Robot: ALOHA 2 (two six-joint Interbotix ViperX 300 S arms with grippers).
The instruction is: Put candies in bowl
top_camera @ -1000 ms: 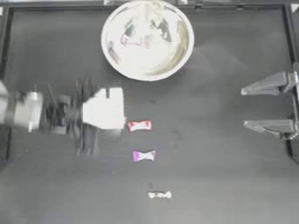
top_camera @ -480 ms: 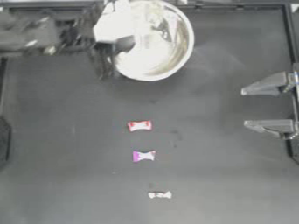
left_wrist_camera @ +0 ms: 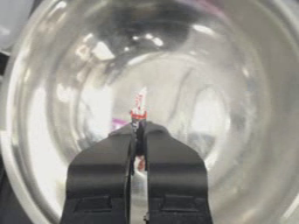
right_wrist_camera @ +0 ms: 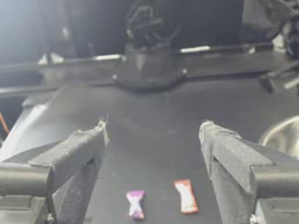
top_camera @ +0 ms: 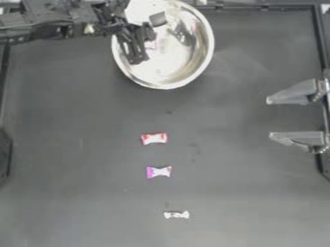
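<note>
Top view: upper left, the left pincer (top_camera: 133, 46) hangs over the bowl (top_camera: 197, 62), pinching a candy (left_wrist_camera: 139, 105). The right pincer (top_camera: 293, 116) waits wide apart.

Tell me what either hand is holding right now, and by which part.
The left hand, over the bowl, pinches a red-white candy by one twisted end. The right hand, parked at the table's right side, is open and empty.

A dark table (top_camera: 77, 159) fills the view, bounded by a raised black rim (top_camera: 319, 48).
</note>
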